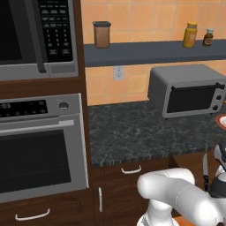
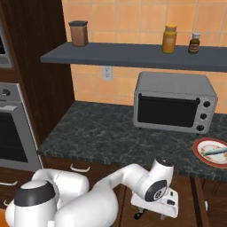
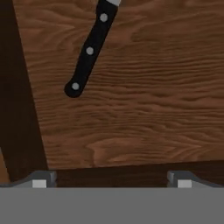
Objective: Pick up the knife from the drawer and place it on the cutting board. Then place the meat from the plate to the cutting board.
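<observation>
The small kitchen knife (image 3: pixel 89 48) with a black riveted handle lies flat on the brown wooden floor of the open dark drawer (image 3: pixel 144 109), well ahead of the fingers (image 3: pixel 112 179) and towards their left tip, its handle end nearest them. The fingers are spread wide and grasp nothing. In the left base view the knife (image 1: pixel 205 170) lies in the drawer beside the arm. The round white plate with a red-orange rim (image 2: pixel 198 151) sits on the dark speckled countertop (image 2: pixel 102 128), carrying the slim pale grey-green meat (image 2: pixel 216 151). No writing is readable on the jars.
</observation>
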